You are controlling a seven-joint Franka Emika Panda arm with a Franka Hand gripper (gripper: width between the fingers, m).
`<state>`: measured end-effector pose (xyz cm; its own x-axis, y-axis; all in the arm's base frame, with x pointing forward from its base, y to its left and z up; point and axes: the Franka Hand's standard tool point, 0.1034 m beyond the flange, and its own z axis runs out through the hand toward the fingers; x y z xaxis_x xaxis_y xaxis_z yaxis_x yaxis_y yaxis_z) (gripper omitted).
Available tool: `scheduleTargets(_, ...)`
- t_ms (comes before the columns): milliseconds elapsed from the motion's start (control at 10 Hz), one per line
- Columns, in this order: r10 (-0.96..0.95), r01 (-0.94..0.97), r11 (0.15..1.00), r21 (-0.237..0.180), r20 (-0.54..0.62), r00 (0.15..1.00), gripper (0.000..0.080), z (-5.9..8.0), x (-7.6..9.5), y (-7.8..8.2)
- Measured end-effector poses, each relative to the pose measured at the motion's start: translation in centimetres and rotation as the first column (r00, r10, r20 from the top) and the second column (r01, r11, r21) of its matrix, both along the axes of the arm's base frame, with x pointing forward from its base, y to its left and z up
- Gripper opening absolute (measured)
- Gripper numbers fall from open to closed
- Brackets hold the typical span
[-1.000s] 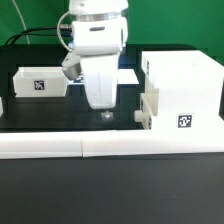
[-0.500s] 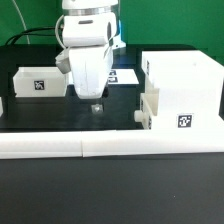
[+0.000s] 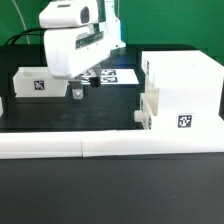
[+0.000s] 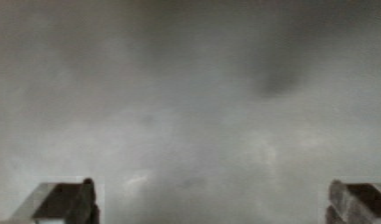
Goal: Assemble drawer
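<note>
The tall white box casing (image 3: 185, 85) stands at the exterior view's right, with a square tag on its front. A knobbed tray (image 3: 149, 108) sits partly in the casing's left side, its white knob pointing left. The second tray (image 3: 38, 83), also tagged, lies at the left. My gripper (image 3: 75, 94) hangs just right of that tray, above the dark table. In the wrist view my gripper (image 4: 212, 205) is open and empty. Its fingertips (image 4: 62, 203) stand wide apart over a blurred grey surface.
The marker board (image 3: 112, 75) lies behind the arm at the middle back. Long low white border bars (image 3: 100, 147) run along the front of the table. A dark cable loops at the back left.
The arm has swung from the table's middle toward the exterior view's left, bringing the gripper next to the left tray. The trays and casing have not moved.
</note>
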<state>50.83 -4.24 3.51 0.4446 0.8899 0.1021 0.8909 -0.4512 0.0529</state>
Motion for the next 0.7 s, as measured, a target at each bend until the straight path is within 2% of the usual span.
scheduleTargets(400, -0.255, 0.255, 0.966, 0.026, -0.021, 0.967, 0.0648, 0.0, 0.0, 0.0)
scheduleTargets(500, -0.367, 0.367, 0.929, 0.04, -0.002, 0.93, 0.0648, 0.3, -0.3, -0.1)
scheduleTargets(700, -0.575, 0.574, 0.816, 0.06, -0.006, 0.818, 0.0648, 1.1, -2.1, 0.1)
